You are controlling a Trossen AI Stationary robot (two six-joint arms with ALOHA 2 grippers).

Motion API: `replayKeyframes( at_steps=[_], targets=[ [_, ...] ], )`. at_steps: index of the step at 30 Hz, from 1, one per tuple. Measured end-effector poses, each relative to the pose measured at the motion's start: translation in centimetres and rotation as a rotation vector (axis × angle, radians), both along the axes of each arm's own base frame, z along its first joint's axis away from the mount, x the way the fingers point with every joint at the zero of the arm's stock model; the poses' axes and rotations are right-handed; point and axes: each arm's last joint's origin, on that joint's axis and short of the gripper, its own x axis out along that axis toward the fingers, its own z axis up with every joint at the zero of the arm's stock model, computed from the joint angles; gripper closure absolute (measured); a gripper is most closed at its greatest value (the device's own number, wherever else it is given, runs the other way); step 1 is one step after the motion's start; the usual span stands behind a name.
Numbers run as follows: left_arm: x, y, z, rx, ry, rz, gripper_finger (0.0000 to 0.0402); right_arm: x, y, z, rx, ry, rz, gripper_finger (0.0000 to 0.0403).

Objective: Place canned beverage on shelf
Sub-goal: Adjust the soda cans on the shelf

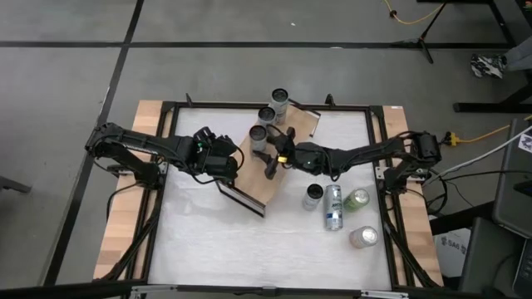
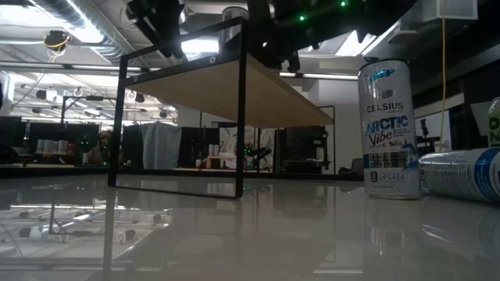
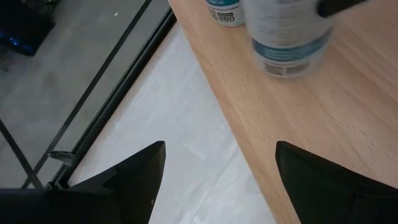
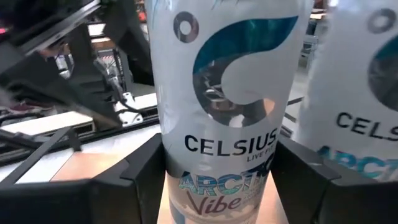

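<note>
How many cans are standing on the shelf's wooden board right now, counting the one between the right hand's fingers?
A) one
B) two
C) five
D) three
D: the high view shows three cans on the shelf: two free ones and a third can that the right hand clasps.

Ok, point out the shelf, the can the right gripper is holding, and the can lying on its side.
shelf (image 1: 264, 184): high view, bare wood of the board.
held can (image 4: 230, 93): right wrist view, middle of its label, between the right gripper's fingers.
lying can (image 1: 333, 208): high view, middle of its side, on the table.
</note>
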Motion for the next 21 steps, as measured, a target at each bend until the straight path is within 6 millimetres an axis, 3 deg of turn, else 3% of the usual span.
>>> replayKeyframes(
  at_steps=[11, 21],
  targets=[
    [0.0, 0.0, 0.0, 0.002, -0.007, 0.000, 0.0102, 2.1, -0.6, -1.0, 0.032, -0.040, -0.022, 0.0163],
    [0.1, 0.0, 0.1, 0.002, -0.016, 0.000, 0.0102, 2.2, -0.6, -0.9, -0.009, -0.013, -0.014, 0.0160]
  ],
)
